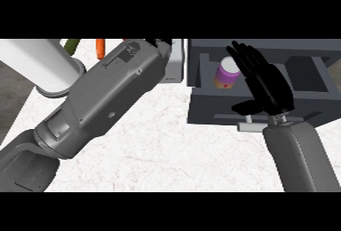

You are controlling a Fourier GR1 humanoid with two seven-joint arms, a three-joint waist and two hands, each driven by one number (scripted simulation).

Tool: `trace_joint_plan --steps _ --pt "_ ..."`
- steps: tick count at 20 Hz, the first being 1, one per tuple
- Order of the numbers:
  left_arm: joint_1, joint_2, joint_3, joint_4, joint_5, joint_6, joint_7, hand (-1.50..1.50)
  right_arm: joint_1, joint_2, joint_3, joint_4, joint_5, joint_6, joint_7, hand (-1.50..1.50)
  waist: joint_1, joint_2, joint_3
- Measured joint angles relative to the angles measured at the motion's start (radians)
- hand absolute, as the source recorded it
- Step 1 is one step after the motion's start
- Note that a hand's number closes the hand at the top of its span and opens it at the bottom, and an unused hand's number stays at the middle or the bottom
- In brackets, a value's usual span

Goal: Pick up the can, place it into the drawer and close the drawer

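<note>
The can (pixel 227 75), purple and white with a yellow label, lies inside the open dark grey drawer (pixel 212 112) at the upper right. My right hand (pixel 269 86) hovers over the drawer just right of the can, fingers straight and pointing up, thumb near the drawer's front wall; it holds nothing. The drawer's light grey handle (pixel 251 127) sticks out below that hand's wrist. My left forearm crosses the counter from the lower left to the top middle. Only the dark wrist end of my left hand (pixel 160 42) shows at the top edge.
A big white cylinder (pixel 39 62) on a grey base stands at the upper left. Behind it lie a green thing (pixel 72 45) and an orange one (pixel 100 48). A light grey block (pixel 174 68) sits just left of the drawer. White marbled counter (pixel 166 153) fills the front.
</note>
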Motion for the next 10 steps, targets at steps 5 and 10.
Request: trace_joint_plan --steps 5,10 --pt "0.051 0.055 0.005 -0.078 -0.024 0.003 0.033 -1.5 -0.095 0.037 -0.005 0.244 0.077 -0.137 0.005 -1.5 0.003 0.001 0.0" --pt "0.103 0.118 0.007 -0.162 -0.046 -0.002 0.073 -1.5 -0.191 0.027 -0.03 0.446 0.144 -0.271 -0.008 -1.5 0.008 -0.007 -0.009"
